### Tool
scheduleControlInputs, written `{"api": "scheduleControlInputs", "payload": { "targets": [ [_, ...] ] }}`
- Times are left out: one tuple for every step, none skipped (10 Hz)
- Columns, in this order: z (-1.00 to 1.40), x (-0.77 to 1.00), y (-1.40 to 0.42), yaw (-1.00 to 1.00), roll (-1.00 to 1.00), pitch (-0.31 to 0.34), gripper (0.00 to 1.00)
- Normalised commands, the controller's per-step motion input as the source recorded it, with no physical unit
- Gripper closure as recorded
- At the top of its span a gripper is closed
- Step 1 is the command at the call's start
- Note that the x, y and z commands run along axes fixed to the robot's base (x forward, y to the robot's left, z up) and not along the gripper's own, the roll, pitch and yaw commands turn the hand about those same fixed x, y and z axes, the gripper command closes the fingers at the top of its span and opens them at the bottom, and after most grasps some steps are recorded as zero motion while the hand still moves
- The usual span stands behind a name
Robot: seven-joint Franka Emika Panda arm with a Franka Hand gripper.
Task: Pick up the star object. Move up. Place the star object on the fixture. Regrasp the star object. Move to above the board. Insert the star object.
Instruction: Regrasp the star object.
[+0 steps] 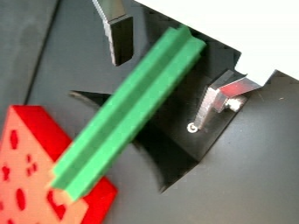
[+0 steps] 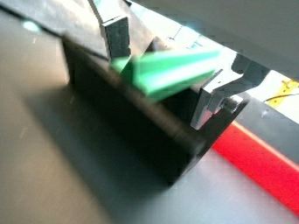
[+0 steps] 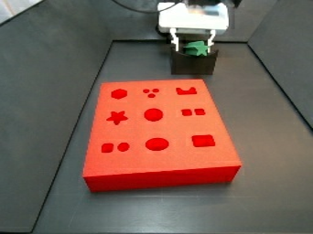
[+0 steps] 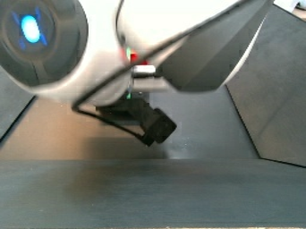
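The bright green star object lies along the notch of the dark fixture, behind the red board. My gripper straddles the star's far end, open. A gap shows between each silver finger and the green piece. In a wrist view, the star's blurred end rests on the fixture between the fingers. In a side view, the gripper hangs over the fixture, a bit of green showing, behind the board.
The board's top has several shaped holes, including a star hole at its left. Raised dark walls border the floor on both sides. In a side view, the white arm fills most of the picture.
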Motion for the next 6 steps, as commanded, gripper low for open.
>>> {"api": "scheduleControlInputs", "payload": {
  "targets": [
    [1.00,-0.04,0.00,0.03,0.07,0.069,0.00],
    [1.00,-0.04,0.00,0.02,0.07,0.086,0.00],
    [0.91,-0.04,0.00,0.00,0.06,0.095,0.00],
    [0.73,-0.03,0.00,-0.01,0.06,0.098,0.00],
    [0.49,-0.03,0.00,-0.03,0.06,0.096,0.00],
    [0.30,-0.03,0.00,-0.04,0.05,0.092,0.00]
  ]
}}
